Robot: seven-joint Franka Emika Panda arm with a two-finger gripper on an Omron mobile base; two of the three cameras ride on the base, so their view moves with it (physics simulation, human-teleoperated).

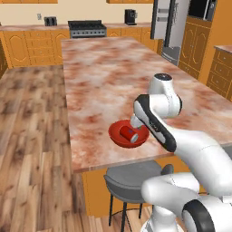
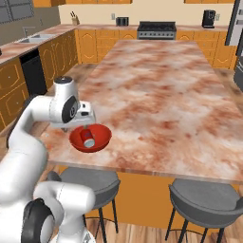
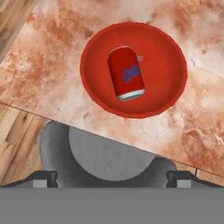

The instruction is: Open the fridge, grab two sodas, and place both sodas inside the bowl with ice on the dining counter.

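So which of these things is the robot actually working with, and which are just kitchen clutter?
Part of the job:
- red can, lying in the bowl
- red bowl
- dining counter
- fridge, door open
- pincer, open above the bowl

Just around:
- grey stools
- stove
- coffee maker

The white arm (image 1: pixel 181 140) bends from the lower right toward frame centre, its gripper (image 3: pixel 112 176) pointing down, jaws spread wide.

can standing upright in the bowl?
No. In the hand view the red can lies on its side inside the red bowl, its label facing up.
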